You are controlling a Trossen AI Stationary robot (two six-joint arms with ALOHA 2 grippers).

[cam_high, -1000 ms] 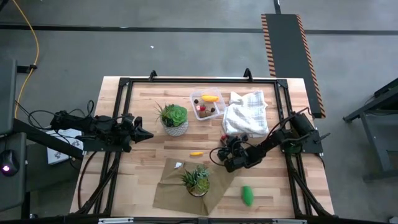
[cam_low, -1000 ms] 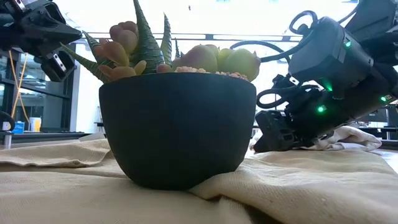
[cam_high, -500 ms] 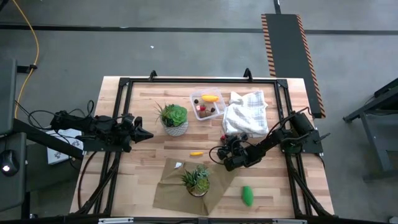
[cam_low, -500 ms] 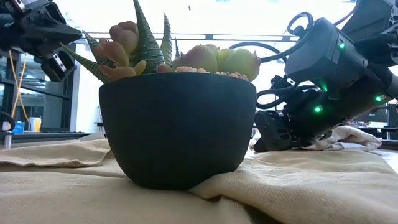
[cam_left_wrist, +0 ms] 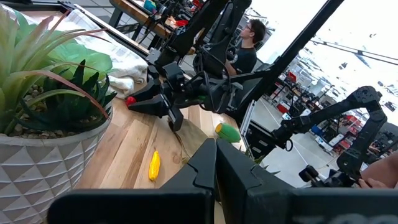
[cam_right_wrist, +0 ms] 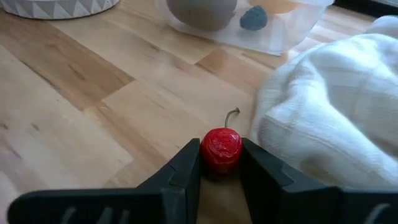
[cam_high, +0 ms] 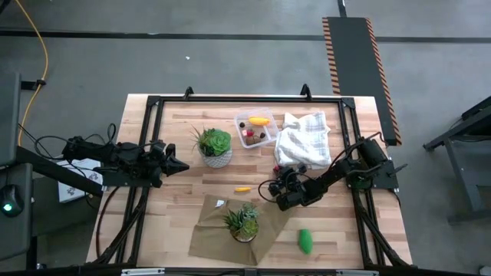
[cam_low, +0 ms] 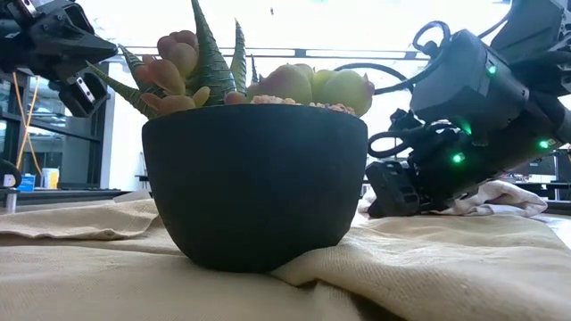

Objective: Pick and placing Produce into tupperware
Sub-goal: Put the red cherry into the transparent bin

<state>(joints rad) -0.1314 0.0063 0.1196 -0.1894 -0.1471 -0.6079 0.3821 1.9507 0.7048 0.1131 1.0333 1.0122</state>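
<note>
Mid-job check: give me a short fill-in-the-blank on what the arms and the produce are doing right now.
1. The right hand has its fingers on either side of a red ____ with a stem.
2. That fruit lies on the wooden table right beside the white ____.
3. The clear tupperware already holds a ____ oblong piece at its far end.
4. A ____ produce piece lies near the table's front edge, right of the dark potted plant.

Missing words: cherry; cloth; yellow; green

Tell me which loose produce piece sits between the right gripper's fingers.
The red cherry beside the white cloth; the yellow piece and green piece lie apart, untouched.
</note>
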